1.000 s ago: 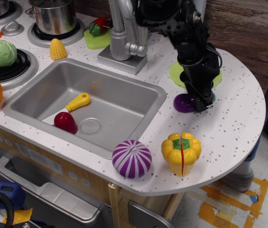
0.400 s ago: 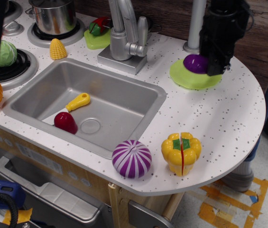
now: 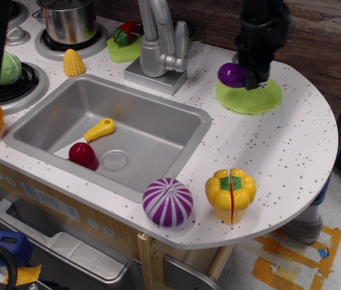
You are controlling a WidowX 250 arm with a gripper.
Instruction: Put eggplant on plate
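Moved up off the counter and across to the far side since a second ago, with eggplant now carried over plate instead of lying on the speckled surface in front of it. Shifted a little leftward again compared with 0.4 s back, eggplant now over the left part of the plate rather than its middle. End effector closed on the eggplant, purple body sticking out to its left, green stem cap hidden behind the dark fingers. Cannot tell whether eggplant already touches the plate or hangs just above; looks held slightly clear. Plate directly beneath and to the right of the end effector, flat and unmoved. Faucet base well to the left of it; striped purple vegetable and yellow pepper far toward the near edge, untouched.

Meaning for the task: transport seemingly all but done, release onto the plate apparently what remains. Some risk of the rounded toy rolling toward the left rim once let go, given the off-centre position
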